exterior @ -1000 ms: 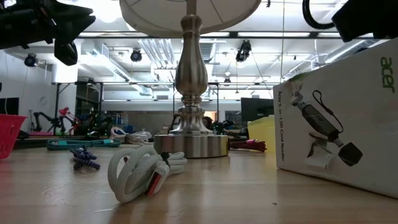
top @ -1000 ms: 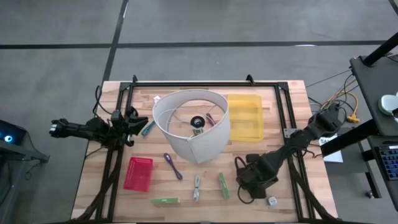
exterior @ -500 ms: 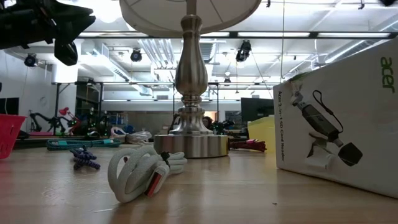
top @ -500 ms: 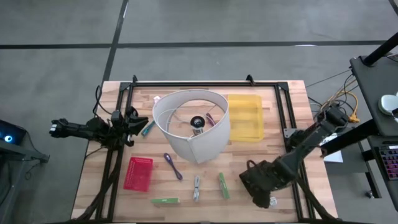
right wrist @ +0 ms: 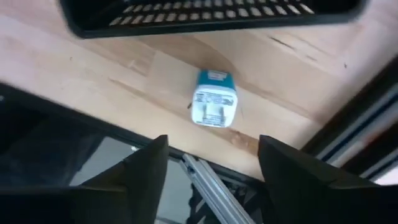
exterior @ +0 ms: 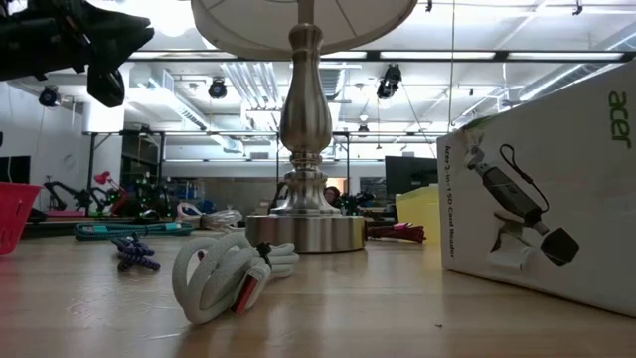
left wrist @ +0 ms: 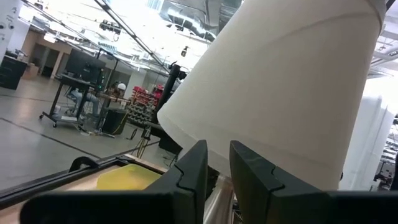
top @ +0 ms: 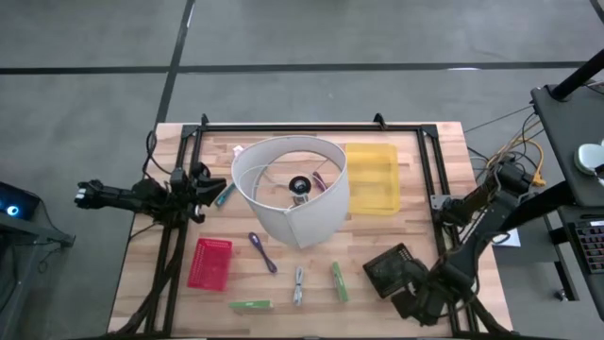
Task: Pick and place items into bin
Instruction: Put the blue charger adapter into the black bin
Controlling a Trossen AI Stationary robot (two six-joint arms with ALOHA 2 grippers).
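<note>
Right wrist view: right claw [right wrist: 214, 165] spread wide, empty, above white-teal plug adapter [right wrist: 214, 106] on counter [right wrist: 99, 68]. Left claw [left wrist: 214, 168] beside lampshade [left wrist: 280, 93], nearly clenched, holds nothing visible.

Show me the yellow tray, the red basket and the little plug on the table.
yellow tray [top: 372, 179], high view, its floor.
red basket [top: 209, 263], high view, its middle.
little plug [right wrist: 214, 106], right wrist view, its pronged face.

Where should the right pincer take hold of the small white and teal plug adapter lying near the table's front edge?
Across its short white body, from straight above. The small white and teal plug adapter lies flat on the wooden table, prongs up, bare wood on both flanks. The right pincer hangs open over it, so closing on the two flat sides looks safest.
</note>
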